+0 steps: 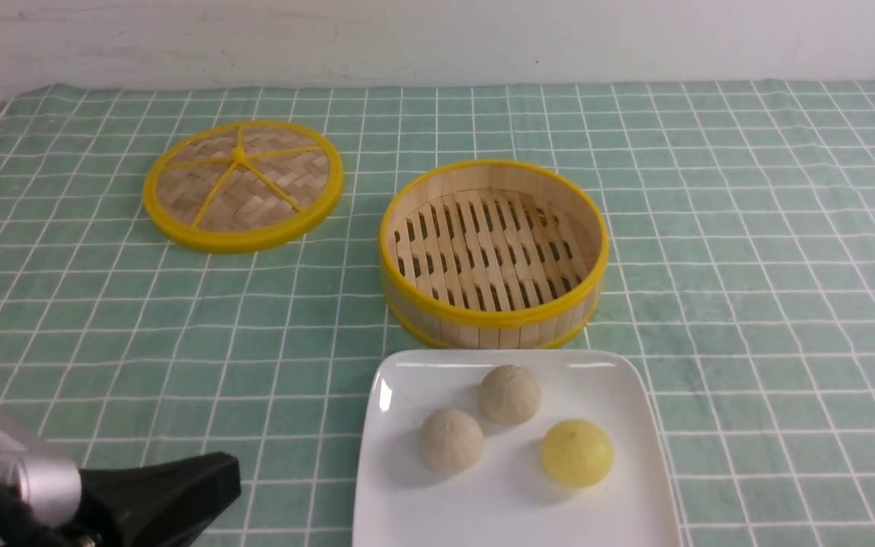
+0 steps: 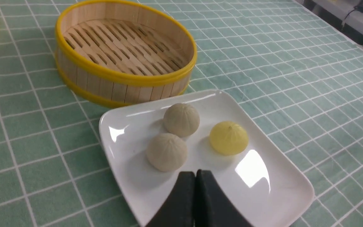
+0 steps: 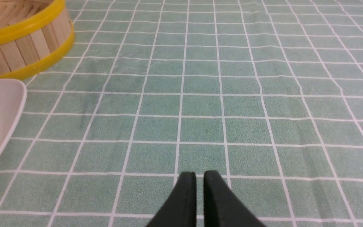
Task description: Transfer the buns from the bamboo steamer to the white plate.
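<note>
Three buns [image 1: 513, 429] sit on the white plate [image 1: 635, 486], and the bamboo steamer [image 1: 494, 304] is empty; transfer judged complete. Left tool [image 2: 196, 176] and right tool [image 3: 199, 178] are both closed, holding nothing.

Bamboo steamer [image 1: 493, 254] sits mid-desk, interior open from above. White plate [image 1: 513, 456] lies touching its near side, so no passage between them. Three buns [image 1: 510, 393] cluster on the plate's far half; near half bare. Lid [image 1: 243, 184] far left. Desk [image 1: 772, 304] right of steamer unobstructed.
</note>
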